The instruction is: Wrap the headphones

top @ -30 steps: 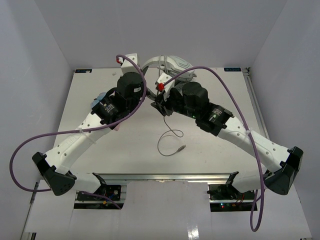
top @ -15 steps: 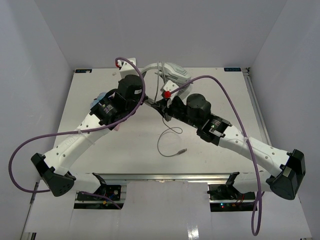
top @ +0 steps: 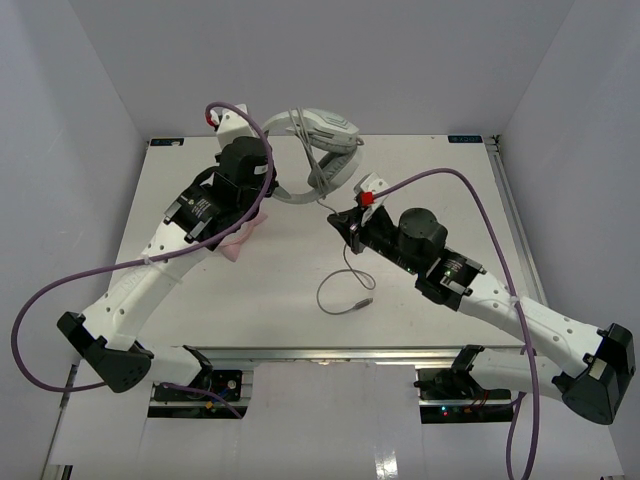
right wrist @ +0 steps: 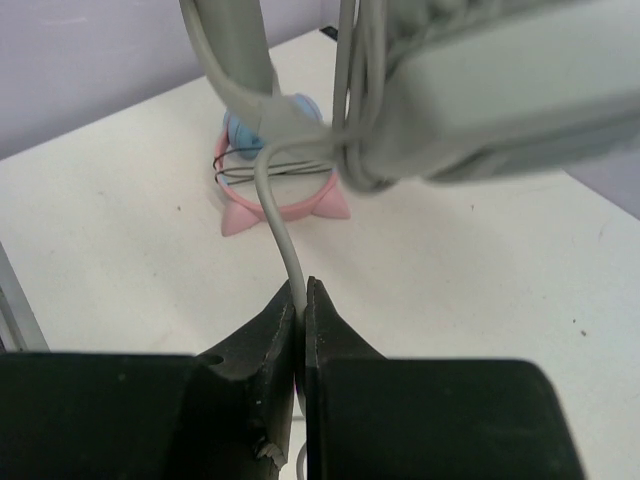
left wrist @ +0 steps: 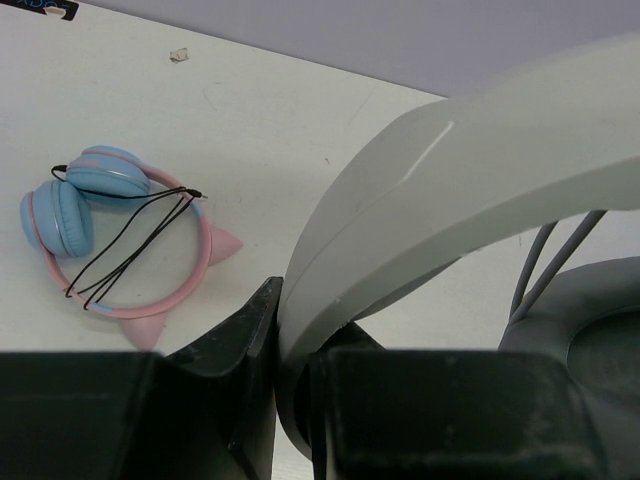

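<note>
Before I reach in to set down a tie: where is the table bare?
Bare: the far right corner of the table, beyond the right arm; also between the left arm and the cable. Crowded: centre back, around the headphones.

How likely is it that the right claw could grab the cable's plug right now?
Probably not yet: the right claw is shut on the cable. The plug lies bare on the table near that arm, nothing over it.

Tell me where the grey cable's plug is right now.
In the top view the plug lies on the table near its front middle, on the near side of the right gripper pinching its cable.
</note>
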Motion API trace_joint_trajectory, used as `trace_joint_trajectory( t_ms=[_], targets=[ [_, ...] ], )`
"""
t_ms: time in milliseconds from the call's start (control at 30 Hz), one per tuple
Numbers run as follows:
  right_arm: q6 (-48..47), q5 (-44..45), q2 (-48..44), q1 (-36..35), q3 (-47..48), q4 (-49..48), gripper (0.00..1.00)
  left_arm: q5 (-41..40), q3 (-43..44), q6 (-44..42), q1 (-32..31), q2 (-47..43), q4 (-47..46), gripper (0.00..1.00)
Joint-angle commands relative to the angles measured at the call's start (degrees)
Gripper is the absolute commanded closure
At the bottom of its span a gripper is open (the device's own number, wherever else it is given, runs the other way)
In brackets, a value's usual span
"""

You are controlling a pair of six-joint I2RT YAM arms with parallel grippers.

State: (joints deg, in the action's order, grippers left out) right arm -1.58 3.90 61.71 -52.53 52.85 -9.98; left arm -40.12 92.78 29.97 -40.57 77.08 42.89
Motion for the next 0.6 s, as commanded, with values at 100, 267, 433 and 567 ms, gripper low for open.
trace_joint_trajectory(
  t_ms=[100,267,433,567],
  targets=[
    [1.14,1.43,0.47,0.06,-2.93,-2.30,0.92,-0.07,3.83,3.69,0.58,-1.93,-3.46,1.00],
    [1.76,2.84,0.78,0.10,-5.05,-4.33,0.92,0.39,4.51,3.87,0.58,-2.40,-2.73,1.00],
    [2.94,4.83,1.43,0.37,-8.63,-7.89,0.92,2.93,3.56,4.39,0.58,-4.60,-2.81,1.00],
    [3.96,6.11,3.26,0.96,-10.82,-11.63,0.92,8.69,0.83,5.74,0.58,-6.98,-4.24,1.00]
  ],
)
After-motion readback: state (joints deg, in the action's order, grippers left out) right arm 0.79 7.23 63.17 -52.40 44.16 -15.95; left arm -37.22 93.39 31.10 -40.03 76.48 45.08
